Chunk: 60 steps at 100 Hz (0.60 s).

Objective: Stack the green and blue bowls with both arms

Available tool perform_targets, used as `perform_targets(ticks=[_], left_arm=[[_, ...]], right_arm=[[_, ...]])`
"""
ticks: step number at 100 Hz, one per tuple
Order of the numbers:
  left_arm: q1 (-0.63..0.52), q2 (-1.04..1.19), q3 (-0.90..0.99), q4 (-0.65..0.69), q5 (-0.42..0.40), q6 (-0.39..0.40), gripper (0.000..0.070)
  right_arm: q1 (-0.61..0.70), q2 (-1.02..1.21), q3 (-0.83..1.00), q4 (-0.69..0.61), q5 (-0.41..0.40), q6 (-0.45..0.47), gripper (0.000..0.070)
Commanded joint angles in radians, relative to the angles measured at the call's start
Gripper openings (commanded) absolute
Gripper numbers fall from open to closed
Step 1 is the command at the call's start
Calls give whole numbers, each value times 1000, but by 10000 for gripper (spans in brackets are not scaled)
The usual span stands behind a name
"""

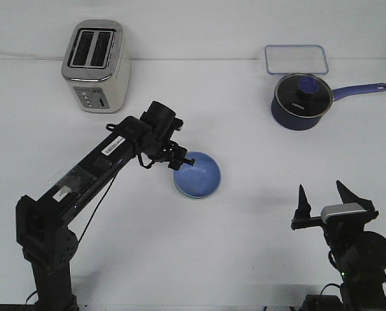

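Although only one bowl shape is plainly seen, the blue bowl [198, 175] sits upright near the middle of the counter [245, 129], and a thin paler edge is visible along its near underside, which is judged to be the rim of the green bowl [194, 195] nested beneath it. If that reading is right, the stacking itself is essentially done; it cannot be fully confirmed, since so little of the green is shown.

The left pincer [188, 161] is found at the bowl's left rim, touching or just over it. Its tips are small and dark against the blue, so whether they are pinching the rim or spread cannot be told. What is left, by this judgement, is for the rim to be let go and the left arm [96, 168] to be drawn back.

The right pincer [322, 197] is held well apart from the bowls, near the right front of the counter, pointing upward with its fingers widely spread and nothing between them.

Farther out, a toaster [96, 65] stands at the far left, a dark blue saucepan [301, 102] with a glass lid stands at the far right, and a clear lidded container [296, 59] lies just behind it. None of these is touched.
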<state>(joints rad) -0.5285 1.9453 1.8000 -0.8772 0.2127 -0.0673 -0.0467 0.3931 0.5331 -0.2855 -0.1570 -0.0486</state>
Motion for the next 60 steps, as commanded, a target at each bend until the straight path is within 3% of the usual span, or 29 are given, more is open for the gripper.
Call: perform_targets(ticks=[1,15,48,60], left_arm=[[-8,21,23,3,6,3,198],[7,21,36,0,6,8,305],[81,-72,91,-53,3,26,300],[114,-154,90,-85,-42,41,299]], right_arm=[[0,-1,1,15,1,-4,601],[0,-1,1,16,1,-4,601],[0,-1,1,17,1,-4,601],[0,-1,1,17,1,-4,601]])
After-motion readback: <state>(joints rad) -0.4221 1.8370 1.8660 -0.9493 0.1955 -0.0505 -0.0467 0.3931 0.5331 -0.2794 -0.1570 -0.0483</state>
